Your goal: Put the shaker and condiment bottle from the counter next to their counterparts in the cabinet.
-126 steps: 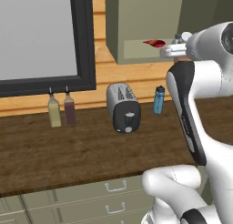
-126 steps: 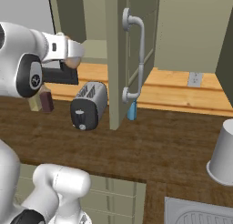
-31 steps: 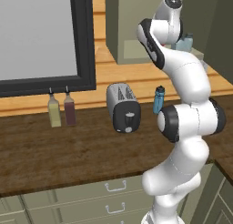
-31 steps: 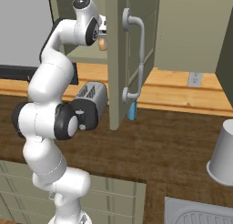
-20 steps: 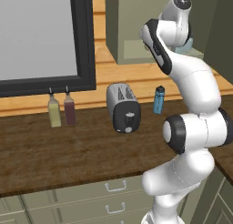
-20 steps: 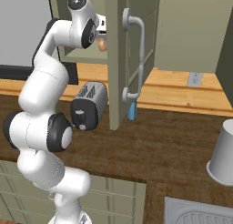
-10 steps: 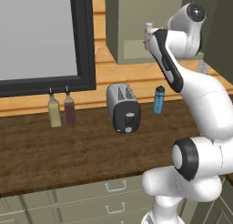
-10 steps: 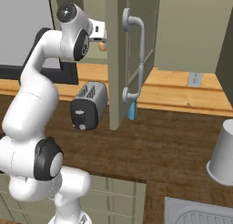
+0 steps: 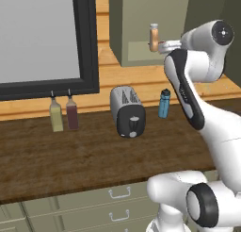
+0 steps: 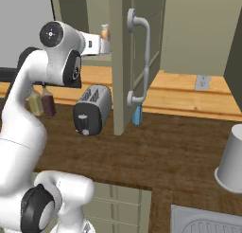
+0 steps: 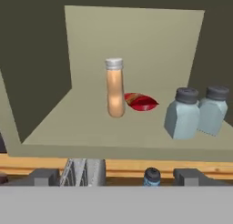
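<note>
Slim tan-orange condiment bottle with pale cap [image 11: 115, 88]: upright on the pale shelf [image 11: 68, 127] of the olive-green wall cabinet [image 9: 136, 23], ahead of the gripper [image 11: 116, 175] and clear of it. Half a second ago the arm's head hid it in the left base view; there it now stands exposed about midway back on the shelf.

Flat glossy red condiment item [image 11: 141, 102]: lying just behind the bottle and to its right, touching or nearly so.

Squat pale-blue translucent shakers with grey caps: near one [image 11: 183, 113], far one [image 11: 213, 109], side by side, further right of the gripper's line, on the same shelf.

Gripper: jaws spread wide, holding nothing; fingertips [image 11: 43, 176] stand below the shelf's front edge. Against the frame of half a second ago, the hand has drawn back from the cabinet.

Olive cabinet door [image 10: 130, 52]: swung open, beside the gripper in the right base view.

Below the gripper, on the dark wooden surface [image 9: 70, 155]: taller blue bottle with black cap [image 9: 164, 103], silver toaster [image 9: 127, 111], yellow thin-necked bottle [image 9: 56, 117], dark-red thin-necked bottle [image 9: 72, 114]; all unmoved.
</note>
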